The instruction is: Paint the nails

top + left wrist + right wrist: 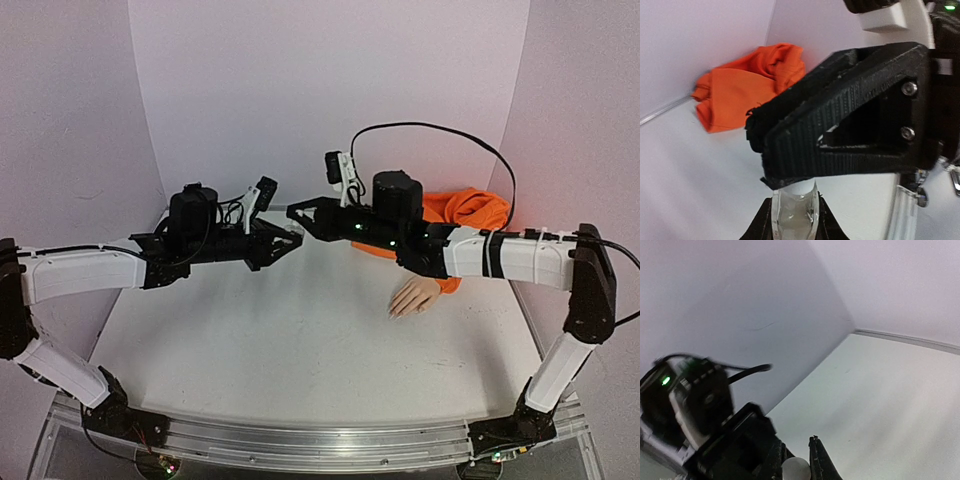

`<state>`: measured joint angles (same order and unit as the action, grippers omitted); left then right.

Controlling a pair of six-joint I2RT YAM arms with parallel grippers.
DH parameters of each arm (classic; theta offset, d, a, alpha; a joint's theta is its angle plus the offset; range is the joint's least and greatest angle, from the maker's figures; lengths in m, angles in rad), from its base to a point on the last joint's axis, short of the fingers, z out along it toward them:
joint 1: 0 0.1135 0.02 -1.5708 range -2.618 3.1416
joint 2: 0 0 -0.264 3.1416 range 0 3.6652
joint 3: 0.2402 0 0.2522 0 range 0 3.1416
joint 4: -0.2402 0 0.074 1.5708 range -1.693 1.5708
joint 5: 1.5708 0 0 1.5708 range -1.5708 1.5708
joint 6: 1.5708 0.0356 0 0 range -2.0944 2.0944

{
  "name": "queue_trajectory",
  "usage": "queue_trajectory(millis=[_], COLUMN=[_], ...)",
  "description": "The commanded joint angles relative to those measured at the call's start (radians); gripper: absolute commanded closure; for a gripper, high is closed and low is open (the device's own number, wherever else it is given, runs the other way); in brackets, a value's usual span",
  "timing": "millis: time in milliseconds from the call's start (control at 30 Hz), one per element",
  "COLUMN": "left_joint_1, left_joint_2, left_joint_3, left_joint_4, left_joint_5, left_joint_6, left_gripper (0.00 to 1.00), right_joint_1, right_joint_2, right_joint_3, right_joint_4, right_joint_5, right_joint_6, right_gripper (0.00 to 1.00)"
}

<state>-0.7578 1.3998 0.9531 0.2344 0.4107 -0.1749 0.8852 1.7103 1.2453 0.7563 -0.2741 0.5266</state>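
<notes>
no painting yet, i judge: left claw [298, 237] pinches the clear bottle [792, 217], right claw [293, 210] pinches its white cap [796, 469]; the mannequin hand [415, 297] and its nails [397, 311] lie well apart.

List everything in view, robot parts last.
mannequin hand: 1, pale skin tone, flat on table, right of centre
sleeve: 1, orange, bunched behind the mannequin hand
bottle: 1, clear, mid-air, between left fingers
cap: 1, white, between right fingers
table: 1, white
cable: 1, black, looping at upper right
left fingers: black, shut on bottle
right fingers: black, shut on cap
</notes>
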Motion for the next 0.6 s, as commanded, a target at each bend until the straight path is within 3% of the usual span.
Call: queue_trajectory(millis=[0,100,300,500,567], left_joint_1=[-0.022,-0.03,-0.037,-0.033,-0.016], left_joint_2=[0.01,0.022,-0.013,-0.089,-0.116], left_joint_3=[0.076,0.076,0.015,-0.086,-0.11], left_joint_4=[0.131,0.148,0.155,0.138,0.128], left_joint_5=[-0.439,-0.478,-0.372,-0.326,-0.281], left_joint_6=[0.13,0.125,0.112,0.084,0.051], left_gripper=[1.0,1.0,1.0,1.0,1.0], right_joint_1=[0.22,0.278,0.279,0.271,0.252], right_joint_2=[0.037,0.096,0.086,-0.043,-0.083], right_joint_3=[0.127,0.227,0.244,0.153,0.12], right_joint_4=[-0.234,-0.282,-0.294,-0.283,-0.272], right_joint_5=[0.556,0.634,0.613,0.651,0.595], right_joint_6=[0.106,0.121,0.066,-0.056,-0.092], right_gripper=[1.0,1.0,0.99,0.49,0.38])
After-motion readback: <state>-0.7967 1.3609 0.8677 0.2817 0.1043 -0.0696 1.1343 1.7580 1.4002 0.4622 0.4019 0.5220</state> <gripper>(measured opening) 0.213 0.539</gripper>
